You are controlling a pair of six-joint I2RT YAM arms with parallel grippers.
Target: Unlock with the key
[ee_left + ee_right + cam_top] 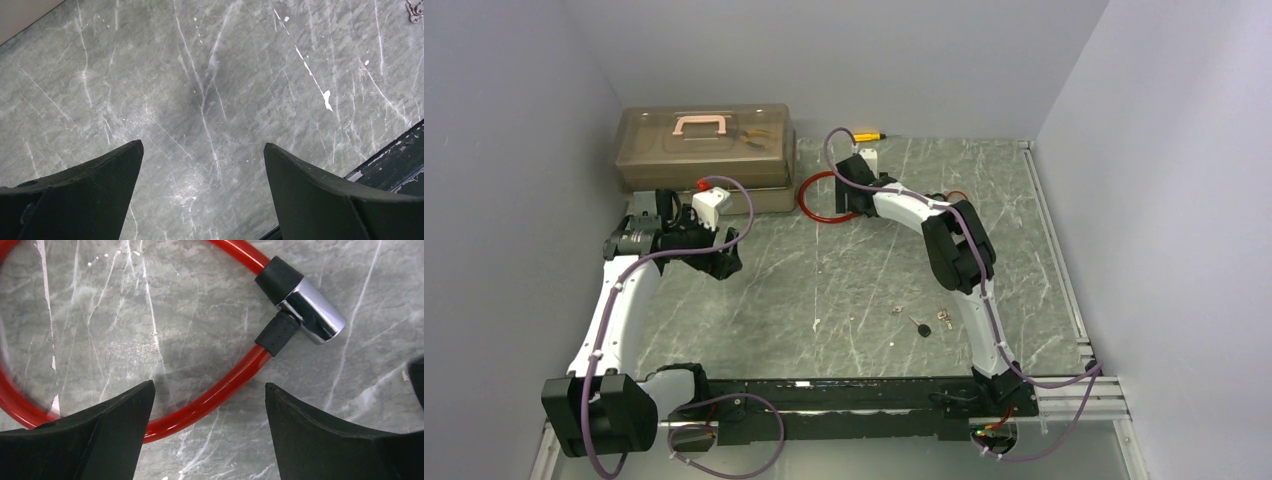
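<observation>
Right wrist view: the red cable lock (235,376) lies flat on the marbled table (844,270), its chrome barrel (315,310) up and to the right. The cable crosses beneath the gap of my right gripper (209,389), whose fingers stand apart and grip nothing. From above, the lock sits at the far side, just right of the brown toolbox (704,150). The black-headed key (921,328) lies well apart from it, nearer my bases. My left gripper (202,147) hangs wide open over bare table, holding nothing
</observation>
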